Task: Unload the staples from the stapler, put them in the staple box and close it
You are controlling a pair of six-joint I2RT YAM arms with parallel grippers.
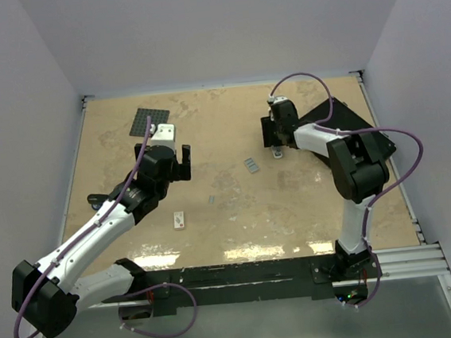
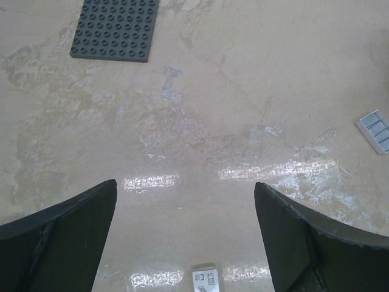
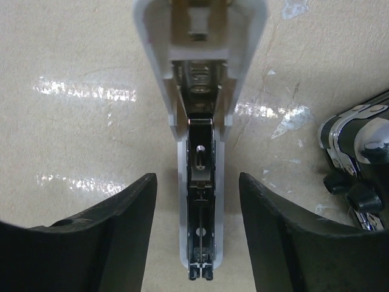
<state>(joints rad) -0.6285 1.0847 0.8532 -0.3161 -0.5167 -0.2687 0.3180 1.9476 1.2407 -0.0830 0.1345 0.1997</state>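
Top view: the stapler (image 1: 277, 153) lies right of the table's (image 1: 239, 231) centre, with staples (image 1: 251, 164) just left of it.
Left wrist: the left gripper (image 2: 185, 184) hangs over the table, jaws spread wide.
Right wrist: the right gripper (image 3: 197, 176) straddles the open stapler, jaws parted and not touching it.

Illumination bright, even, from overhead. White glare bands lie across the glossy counter (image 1: 237, 128) in all three views. Shadows faint and short. Focus acceptable throughout; nearest foreground in wrist views slightly soft
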